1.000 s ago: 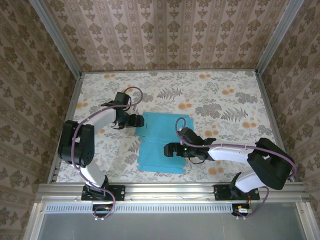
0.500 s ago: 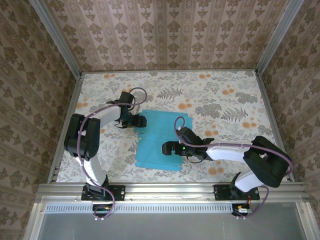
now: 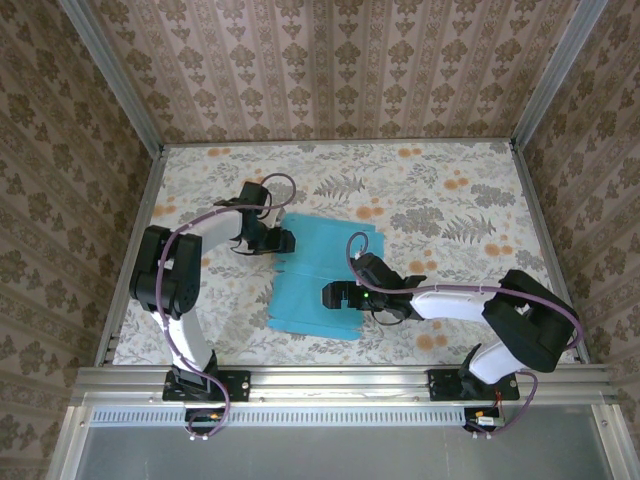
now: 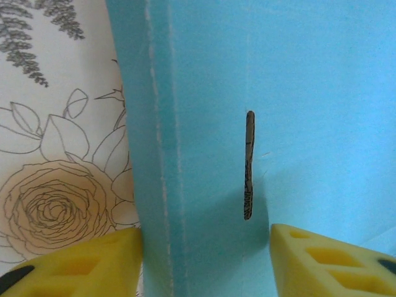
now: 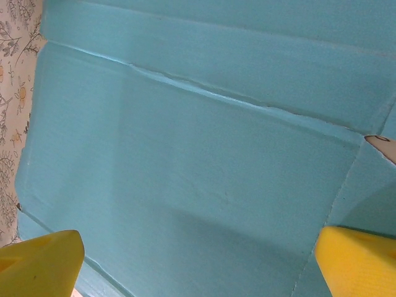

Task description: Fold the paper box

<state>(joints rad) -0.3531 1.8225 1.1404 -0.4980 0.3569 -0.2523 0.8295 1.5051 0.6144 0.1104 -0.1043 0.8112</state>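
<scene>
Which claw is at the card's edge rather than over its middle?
The left claw, astride the paper box's far-left edge strip; the right claw is wide open over a middle panel.

Your left gripper [image 3: 281, 241] has moved right, from just beside the box's [image 3: 312, 268] left edge onto its far-left corner. The arm behind it has swung slightly toward the box. The box itself has shifted: its far-left corner now sits a little further back and its near-left corner has slid left, so the sheet lies slightly turned. Your right gripper [image 3: 330, 296] has crept a little left across the box's middle.
</scene>
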